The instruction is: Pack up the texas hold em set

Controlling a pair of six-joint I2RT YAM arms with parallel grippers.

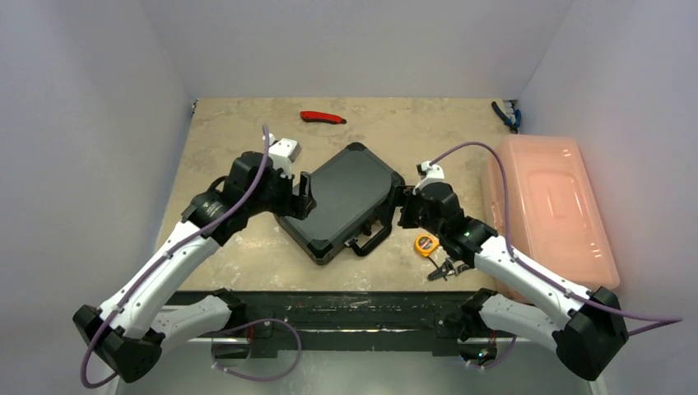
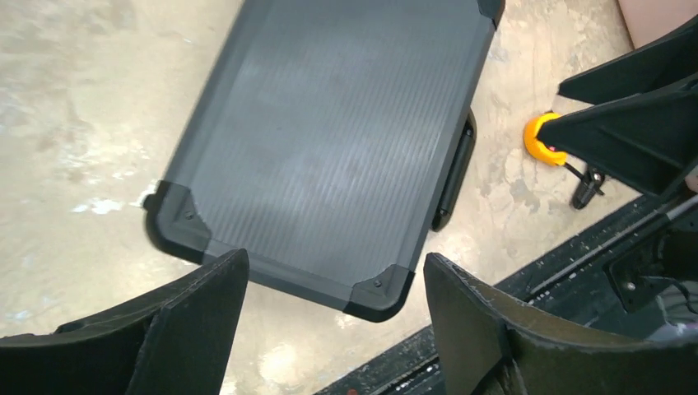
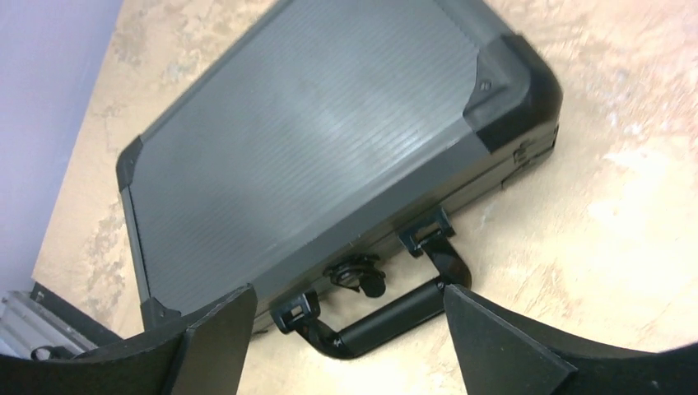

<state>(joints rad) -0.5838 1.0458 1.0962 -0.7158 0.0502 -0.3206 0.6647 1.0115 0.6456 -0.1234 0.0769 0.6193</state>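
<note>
The black hard briefcase [image 1: 342,197] lies shut and flat mid-table, turned diagonally, its handle [image 1: 372,240] toward the front. It fills the left wrist view [image 2: 337,132] and the right wrist view [image 3: 304,148], where the handle [image 3: 387,317] and centre latch [image 3: 358,274] show. My left gripper [image 1: 304,196] is open and empty at the case's left edge. My right gripper [image 1: 401,206] is open and empty at its right edge, above the handle. Cards, chips, dice and discs are hidden.
An orange-yellow tape measure [image 1: 425,243] and black-handled pliers [image 1: 444,269] lie front right of the case. A pink lidded bin [image 1: 547,206] stands at the right. A red tool [image 1: 322,118] lies at the back, blue pliers [image 1: 505,115] at the back right corner.
</note>
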